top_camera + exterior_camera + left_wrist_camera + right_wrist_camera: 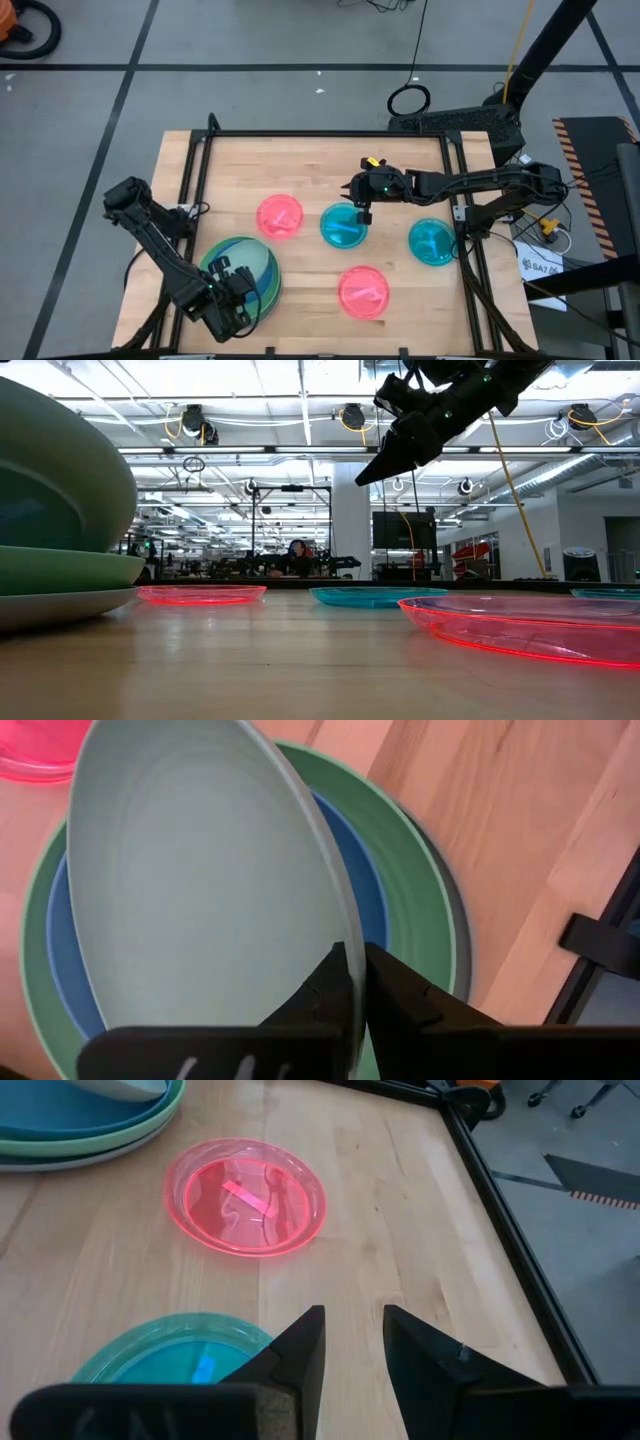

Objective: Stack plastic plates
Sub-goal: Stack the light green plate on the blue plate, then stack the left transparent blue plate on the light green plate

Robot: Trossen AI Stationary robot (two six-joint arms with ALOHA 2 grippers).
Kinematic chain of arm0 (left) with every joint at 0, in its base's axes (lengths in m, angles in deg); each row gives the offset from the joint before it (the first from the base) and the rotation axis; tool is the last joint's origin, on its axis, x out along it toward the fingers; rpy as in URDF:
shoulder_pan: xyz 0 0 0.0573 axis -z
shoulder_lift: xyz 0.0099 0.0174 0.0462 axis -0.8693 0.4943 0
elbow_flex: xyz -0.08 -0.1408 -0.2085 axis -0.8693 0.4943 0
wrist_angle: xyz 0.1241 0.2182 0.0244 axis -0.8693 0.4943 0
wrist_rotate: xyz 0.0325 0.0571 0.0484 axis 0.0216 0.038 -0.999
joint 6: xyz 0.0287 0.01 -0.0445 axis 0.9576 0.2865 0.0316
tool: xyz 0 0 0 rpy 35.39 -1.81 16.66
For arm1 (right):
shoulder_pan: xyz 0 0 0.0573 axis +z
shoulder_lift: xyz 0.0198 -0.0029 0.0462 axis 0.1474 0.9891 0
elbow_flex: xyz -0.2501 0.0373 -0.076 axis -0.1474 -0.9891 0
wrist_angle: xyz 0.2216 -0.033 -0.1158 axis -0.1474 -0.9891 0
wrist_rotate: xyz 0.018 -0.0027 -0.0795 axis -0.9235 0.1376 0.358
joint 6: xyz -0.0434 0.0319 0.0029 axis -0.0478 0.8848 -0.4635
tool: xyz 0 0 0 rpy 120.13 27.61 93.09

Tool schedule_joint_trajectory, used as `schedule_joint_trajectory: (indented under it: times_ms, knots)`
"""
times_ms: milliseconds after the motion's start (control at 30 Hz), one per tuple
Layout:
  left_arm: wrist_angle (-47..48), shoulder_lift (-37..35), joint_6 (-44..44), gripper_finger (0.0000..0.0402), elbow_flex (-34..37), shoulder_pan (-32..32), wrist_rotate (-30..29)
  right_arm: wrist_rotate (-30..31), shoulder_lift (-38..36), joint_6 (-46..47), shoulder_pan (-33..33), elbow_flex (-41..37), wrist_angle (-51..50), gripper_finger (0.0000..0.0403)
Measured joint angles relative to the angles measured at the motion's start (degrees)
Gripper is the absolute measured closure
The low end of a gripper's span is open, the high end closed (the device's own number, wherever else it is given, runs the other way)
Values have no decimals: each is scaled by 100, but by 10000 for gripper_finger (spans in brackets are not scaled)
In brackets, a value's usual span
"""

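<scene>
Pale green plate (200,880) rim pinched by left gripper (357,982), wrist-view only.

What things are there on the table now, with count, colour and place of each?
Pink plates: 2, translucent pink; one mid-table, one nearer the front edge.
Teal plates: 2, translucent teal; one at the centre, one by the right rail.
Stack of plates: grey at the bottom, then green, then blue; front left.
Pale green plate: 1, tilted over the stack, its rim pinched by the left end effector.
Table: 1, light wood with a black frame.
Left end effector: front left, shut on the pale green plate.
Right end effector: open, above the central teal plate, holding nothing.
</scene>
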Motion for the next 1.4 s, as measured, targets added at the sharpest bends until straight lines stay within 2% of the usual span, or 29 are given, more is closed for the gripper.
schedule_joint_trajectory:
  times_ms: [500,600,800,967,1133,1400]
  knots:
    - [-33,0,-158,373,0,0,302,0,0,0,0,0,-2,303]
    - [-34,0,-167,350,0,0,304,0,0,0,0,1,-2,303]
    - [-31,0,-110,278,0,0,304,0,0,4,0,0,-4,303]
    - [-31,0,74,258,0,-26,304,0,0,11,0,0,-7,303]
    - [-31,0,561,257,0,-196,262,0,0,21,0,0,-7,303]
    - [-17,-2,2079,256,0,-650,-377,-2,0,68,0,0,-18,303]
